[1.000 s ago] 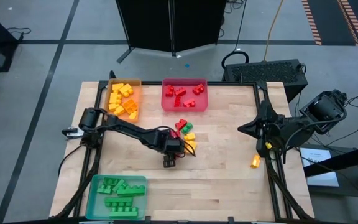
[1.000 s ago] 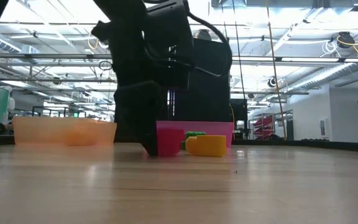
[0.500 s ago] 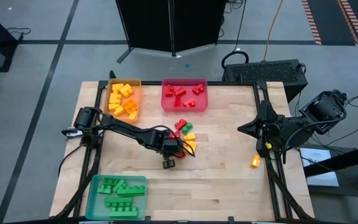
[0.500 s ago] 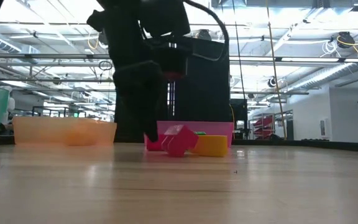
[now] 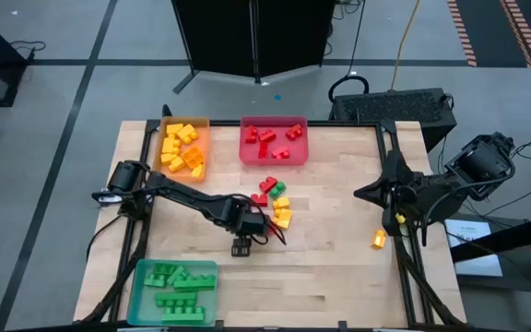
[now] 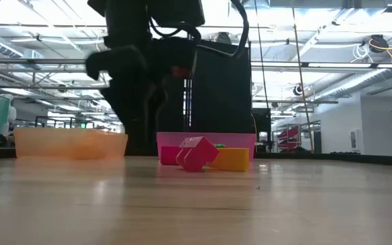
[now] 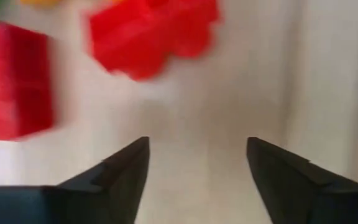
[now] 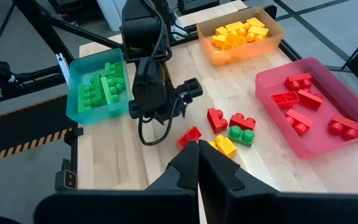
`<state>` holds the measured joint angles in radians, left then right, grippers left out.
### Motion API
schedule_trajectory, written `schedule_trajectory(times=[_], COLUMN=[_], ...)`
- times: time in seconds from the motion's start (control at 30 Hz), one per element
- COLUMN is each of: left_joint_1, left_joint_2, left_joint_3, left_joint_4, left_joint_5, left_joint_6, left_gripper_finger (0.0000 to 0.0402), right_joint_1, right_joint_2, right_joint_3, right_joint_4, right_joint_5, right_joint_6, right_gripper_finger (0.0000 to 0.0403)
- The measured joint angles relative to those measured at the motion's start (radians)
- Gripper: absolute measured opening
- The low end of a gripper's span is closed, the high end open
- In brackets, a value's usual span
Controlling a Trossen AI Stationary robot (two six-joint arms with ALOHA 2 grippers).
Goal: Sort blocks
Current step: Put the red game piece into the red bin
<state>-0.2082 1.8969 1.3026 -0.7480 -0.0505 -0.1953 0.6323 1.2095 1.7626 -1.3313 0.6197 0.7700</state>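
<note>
Blocks (image 5: 276, 201) loose in a small cluster mid-table (image 5: 339, 267), red, green and yellow-orange mixed, between the red tray and the left tool. Rest already in trays: yellow-orange ones in the orange tray (image 5: 201, 140) at the far left corner, red ones in the red tray (image 5: 247, 155) just beside it, green ones in the teal tray (image 5: 136, 286) at the near left corner. One more yellow-orange block (image 5: 378, 241) lies alone near the right edge, well apart from the cluster, close to the right arm's base.

Left tool (image 5: 241, 247) sits near side of the cluster, just beside it, arm stretched across from the left edge. Fingers (image 7: 120, 168) spread apart in the left wrist view, bare table between them, nothing held. Two red blocks show ahead of the fingers there, one red block (image 7: 151, 34) closest, another red block (image 7: 11, 78) off to the side; neither touches the tool.

Low view: a red block (image 6: 194, 153) tilted on one corner on the table, a yellow-orange block (image 6: 231, 159) touching or just behind it, can't tell which. Left arm is the dark mass above, clear of both.

Right tool (image 8: 197, 155) parked at the right edge of the table, raised, fingers pressed together, empty. Its wrist view looks across the table at the cluster, all three trays and the left arm.
</note>
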Motion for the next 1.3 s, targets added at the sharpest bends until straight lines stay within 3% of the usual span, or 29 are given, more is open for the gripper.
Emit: schedule_trajectory(times=[0.17, 0.33, 0.53, 0.63, 0.9, 1.13, 1.3], left_joint_1=[0.006, 0.005, 0.008, 0.023, 0.04, 0.04, 0.03], left_joint_2=[0.0, 0.0, 0.001, 0.019, 0.095, 0.128, 0.129], left_joint_3=[0.014, 0.038, 0.043, 0.045, 0.044, 0.045, 0.045], left_joint_4=[0.009, 0.014, 0.167, 0.21, 0.205, 0.226, 0.22], left_joint_5=[-0.099, -0.156, -0.161, -0.108, -0.081, -0.081, -0.081], left_joint_6=[0.099, 0.27, 0.512, 0.582, 0.698, 0.699, 0.699], left_gripper_finger=[0.032, 0.0326, 0.0326, 0.0326, 0.0326, 0.0326, 0.0295], right_joint_1=[0.0, 0.0, 0.0, 0.0, 0.0, 0.0, 0.0], right_joint_2=[0.0, 0.0, 0.0, 0.0, 0.0, 0.0, 0.0], right_joint_3=[0.0, 0.0, 0.0, 0.0, 0.0, 0.0, 0.0], right_joint_4=[-0.007, -0.007, -0.007, -0.007, -0.008, -0.008, -0.01], right_joint_5=[0.0, 0.0, -0.001, -0.001, -0.017, -0.024, -0.024], right_joint_6=[0.001, 0.001, 0.001, 0.001, 0.001, 0.003, 0.001], right_gripper_finger=[0.0, 0.0, 0.0, 0.0, 0.0, 0.0, 0.0])
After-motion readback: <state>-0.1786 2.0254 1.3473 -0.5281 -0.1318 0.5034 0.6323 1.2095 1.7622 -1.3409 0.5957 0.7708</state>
